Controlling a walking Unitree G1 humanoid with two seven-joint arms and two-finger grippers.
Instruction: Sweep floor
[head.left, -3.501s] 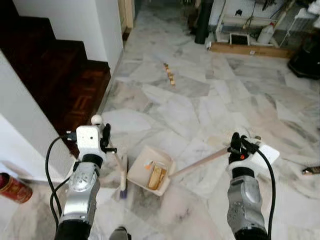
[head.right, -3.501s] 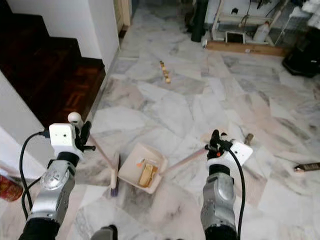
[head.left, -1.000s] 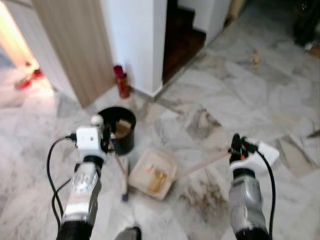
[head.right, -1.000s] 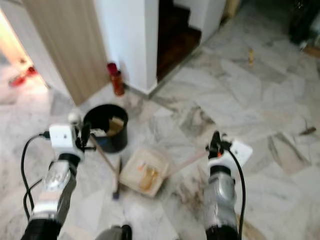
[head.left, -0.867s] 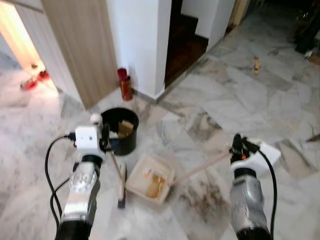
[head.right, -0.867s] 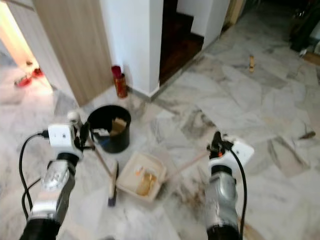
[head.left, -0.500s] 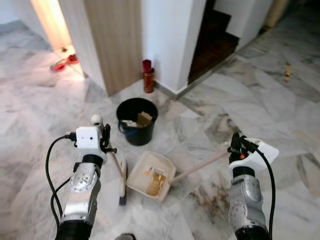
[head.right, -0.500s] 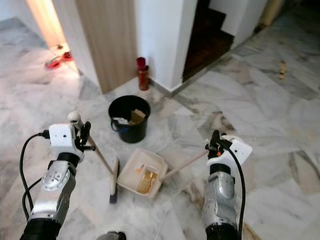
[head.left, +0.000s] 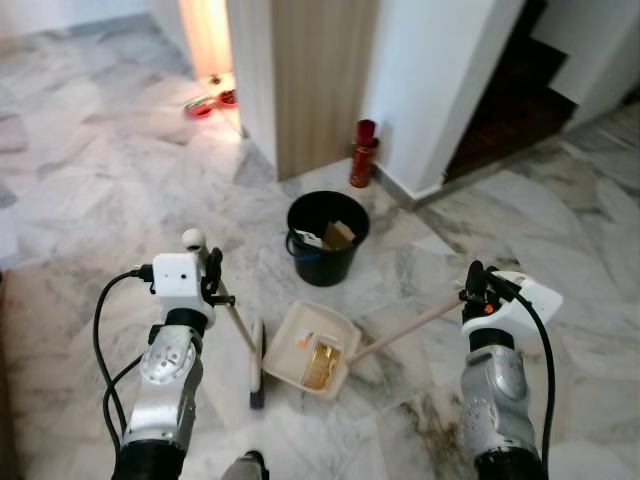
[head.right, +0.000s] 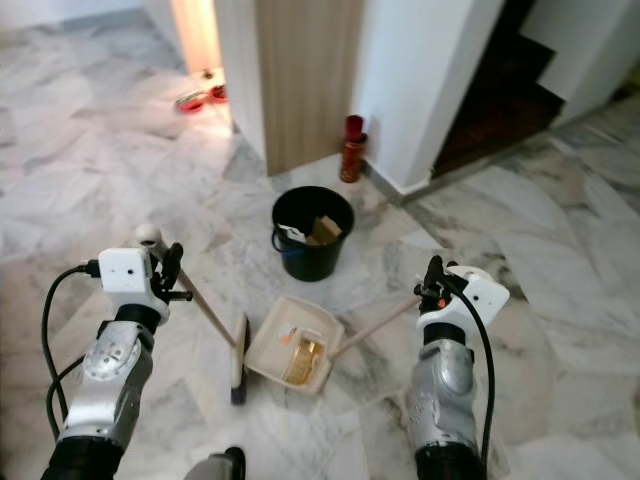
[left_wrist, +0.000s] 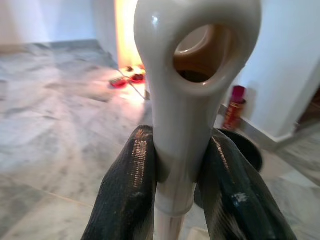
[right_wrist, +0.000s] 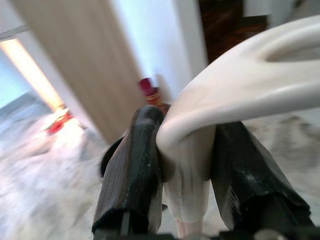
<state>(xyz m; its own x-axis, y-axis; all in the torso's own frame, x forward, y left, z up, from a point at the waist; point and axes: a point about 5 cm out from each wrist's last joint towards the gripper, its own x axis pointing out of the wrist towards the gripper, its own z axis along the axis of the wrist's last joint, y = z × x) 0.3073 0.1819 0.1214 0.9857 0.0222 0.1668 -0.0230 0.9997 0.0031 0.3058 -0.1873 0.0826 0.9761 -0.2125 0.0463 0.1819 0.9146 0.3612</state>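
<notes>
My left gripper (head.left: 212, 282) is shut on the cream broom handle (left_wrist: 186, 95); the broom's dark head (head.left: 257, 366) rests on the marble floor. On the right, my right gripper (head.left: 474, 290) is shut on the dustpan handle (right_wrist: 235, 95). The cream dustpan (head.left: 312, 348) lies on the floor between my arms, with yellowish-brown scraps in it. A black bucket (head.left: 327, 238) holding cardboard bits stands just beyond the dustpan.
A red can (head.left: 363, 153) stands against the white wall corner beside a wooden panel (head.left: 320, 70). Dark stairs (head.left: 535, 80) rise at the back right. Red slippers (head.left: 208, 103) lie at a lit doorway at the back left. Marble floor (head.left: 90, 200) stretches out on the left.
The camera has turned left: the bucket, red can and wall have shifted right in the picture, and the lit doorway has come into view. Both grippers keep their hold on broom and dustpan.
</notes>
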